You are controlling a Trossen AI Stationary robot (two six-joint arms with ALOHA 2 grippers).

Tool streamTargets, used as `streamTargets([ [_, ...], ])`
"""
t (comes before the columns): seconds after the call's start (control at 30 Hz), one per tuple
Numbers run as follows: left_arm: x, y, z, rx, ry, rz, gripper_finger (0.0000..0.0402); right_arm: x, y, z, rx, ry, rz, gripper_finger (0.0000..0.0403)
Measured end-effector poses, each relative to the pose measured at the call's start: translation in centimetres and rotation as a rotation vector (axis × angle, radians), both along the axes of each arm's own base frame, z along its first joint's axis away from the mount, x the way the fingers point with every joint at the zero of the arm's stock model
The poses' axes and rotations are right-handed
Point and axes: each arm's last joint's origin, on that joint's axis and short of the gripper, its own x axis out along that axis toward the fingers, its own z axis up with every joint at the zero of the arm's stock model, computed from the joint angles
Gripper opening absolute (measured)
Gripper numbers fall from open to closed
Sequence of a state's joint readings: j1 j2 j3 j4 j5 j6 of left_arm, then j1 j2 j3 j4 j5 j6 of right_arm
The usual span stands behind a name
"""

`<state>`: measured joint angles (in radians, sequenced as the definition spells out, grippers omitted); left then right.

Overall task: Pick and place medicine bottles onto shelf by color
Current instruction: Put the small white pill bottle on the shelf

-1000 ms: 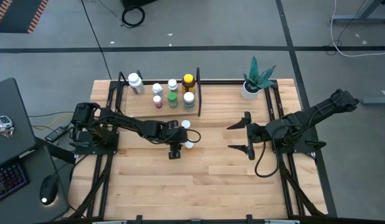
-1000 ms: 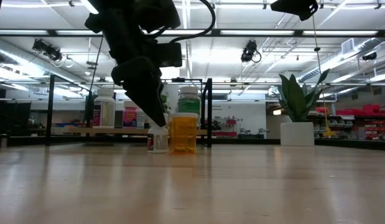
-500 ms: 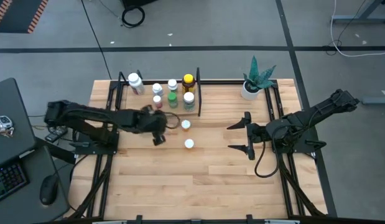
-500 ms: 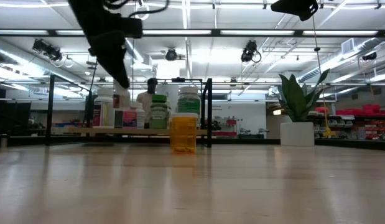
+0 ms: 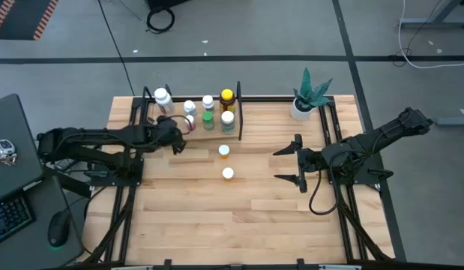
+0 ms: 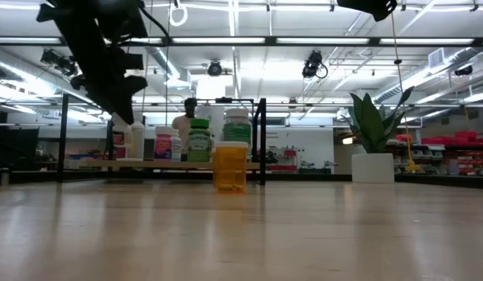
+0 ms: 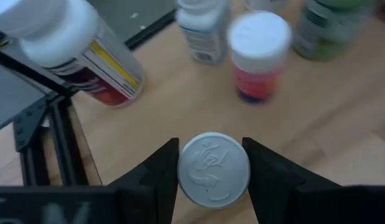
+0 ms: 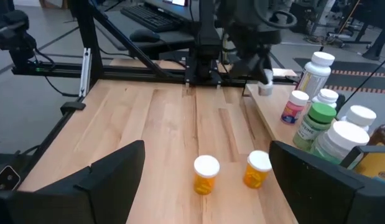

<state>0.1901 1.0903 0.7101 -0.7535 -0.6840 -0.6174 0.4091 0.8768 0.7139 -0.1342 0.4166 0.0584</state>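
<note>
The left gripper [image 5: 174, 129] hangs over the near left part of the shelf [image 5: 172, 139], its jaws clamped on a small white-capped bottle [image 7: 214, 169]; from its wrist the cap sits snug between the two dark fingers [image 7: 156, 177], held above the board. Just beyond it on the shelf stand a big white bottle [image 5: 163, 100] with a red and yellow label at the far left corner, a small white one [image 5: 190, 108], and a pink-labelled one [image 5: 190, 120]. Further right on the board are another white bottle [image 5: 208, 102], the green bottle [image 5: 208, 119], a white-capped bottle with a green label [image 5: 227, 120], and the amber bottle with the yellow cap [image 5: 227, 97] at the back by the right-hand rods.

On the table in front of the shelf, two orange bottles [image 5: 224, 151] stand apart from each other, the second [image 5: 228, 175] nearer the table's middle.

Right again, a potted plant [image 5: 304, 96] sits at the far edge. The right gripper [image 5: 293, 164] waits over the right half of the table, jaws spread wide and empty, pointing toward the orange pair.
</note>
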Motion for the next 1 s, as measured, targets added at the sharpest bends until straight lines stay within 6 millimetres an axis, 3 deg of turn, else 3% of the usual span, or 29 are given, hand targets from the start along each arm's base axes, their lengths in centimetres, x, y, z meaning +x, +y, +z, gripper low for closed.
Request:
streamTargets([
  [0.43,0.1,3.3,-1.2,-0.033,0.003,0.176,0.0174,0.0,0.2,0.1,0.008,0.0,0.054,0.0352],
  [0.6,0.1,4.0,-1.6,-0.045,0.026,0.205,0.0163,0.0,0.2,0.1,-0.003,-0.003,0.058,0.0352],
  [1.0,0.0,4.6,-2.2,-0.09,0.055,0.205,0.0183,0.1,0.2,0.3,-0.013,-0.02,0.079,0.0352],
])
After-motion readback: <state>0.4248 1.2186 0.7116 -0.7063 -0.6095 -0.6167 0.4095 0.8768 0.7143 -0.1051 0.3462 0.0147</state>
